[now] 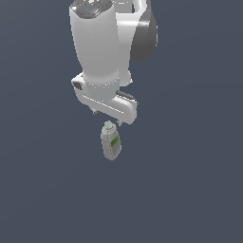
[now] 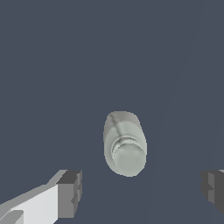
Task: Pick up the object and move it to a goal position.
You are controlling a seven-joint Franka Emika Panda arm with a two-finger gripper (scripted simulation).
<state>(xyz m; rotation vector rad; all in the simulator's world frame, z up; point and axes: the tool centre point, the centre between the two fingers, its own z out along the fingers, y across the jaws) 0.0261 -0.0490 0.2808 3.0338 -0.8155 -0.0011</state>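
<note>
Small pale grey-white bottle (image 1: 110, 143) on a plain dark grey-blue surface (image 1: 190, 190), shown from the exterior view and the wrist view. In the exterior view the bottle's long axis runs nearly up and down the frame, its narrower cap at the upper end, nearest the gripper (image 1: 107, 117), and its green-and-white label on the flat side facing the camera; whether the bottle stands upright or lies flat cannot be told. In the wrist view the bottle (image 2: 124, 142) is seen almost end-on, the rounded cap turned toward the camera. The gripper (image 2: 142, 192) is spread wide: its two dark fingertips (image 2: 70, 192) stand well apart, one on either side of the bottle, touching nothing and holding nothing. The white Panda arm (image 1: 97, 42) descends from the top of the exterior view, its wrist pointing steeply downward, with the hand just above the bottle's cap.
</note>
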